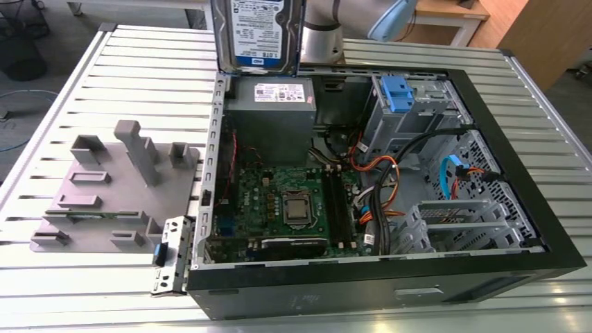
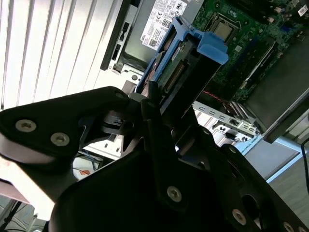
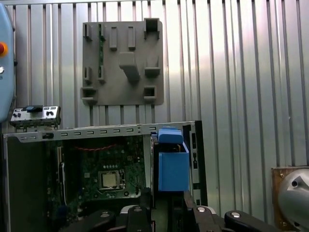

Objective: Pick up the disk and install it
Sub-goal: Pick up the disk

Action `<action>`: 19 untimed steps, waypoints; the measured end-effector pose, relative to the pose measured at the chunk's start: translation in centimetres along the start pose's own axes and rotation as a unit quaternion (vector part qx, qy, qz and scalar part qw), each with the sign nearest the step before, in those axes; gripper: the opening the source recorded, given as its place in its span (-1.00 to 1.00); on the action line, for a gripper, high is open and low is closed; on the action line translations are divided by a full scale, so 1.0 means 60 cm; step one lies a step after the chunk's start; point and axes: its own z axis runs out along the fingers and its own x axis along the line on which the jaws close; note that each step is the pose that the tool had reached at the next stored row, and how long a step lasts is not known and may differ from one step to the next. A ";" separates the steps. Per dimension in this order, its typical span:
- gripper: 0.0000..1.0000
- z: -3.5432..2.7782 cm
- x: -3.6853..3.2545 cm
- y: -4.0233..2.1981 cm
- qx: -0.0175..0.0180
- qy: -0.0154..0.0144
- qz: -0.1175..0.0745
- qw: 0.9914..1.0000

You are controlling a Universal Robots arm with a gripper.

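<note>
Open case (image 1: 547,232) and fixture plate (image 1: 93,208) laid out on the counter (image 1: 120,62)

In the exterior view, the case is set centre-right, the fixture plate at lower left beside it. Inside the case, the power supply (image 1: 270,118) is placed upper left, the motherboard (image 1: 287,201) below it. The disk (image 1: 254,35) is held upright at top centre.

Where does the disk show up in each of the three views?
Exterior view: the disk hangs upright at the picture's top edge, above the power supply.
Second wrist view: the disk seen end-on, blue frame foremost, in front of the power supply.
First wrist view: its blue end between the motherboard and the case wall.
Shared landmark: the CPU socket on the motherboard.
</note>
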 end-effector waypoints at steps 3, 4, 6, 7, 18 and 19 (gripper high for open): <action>-0.31 0.000 -0.001 -0.010 0.000 0.000 0.000 1.000; -0.31 0.000 -0.001 -0.014 0.000 0.000 0.000 1.000; -0.31 -0.001 -0.001 -0.021 0.000 0.000 0.000 1.000; -0.31 -0.001 -0.002 -0.025 0.000 0.000 0.000 1.000; -0.31 -0.002 -0.004 -0.058 0.000 0.000 0.000 1.000; -0.31 -0.002 -0.004 -0.061 0.000 0.000 0.000 1.000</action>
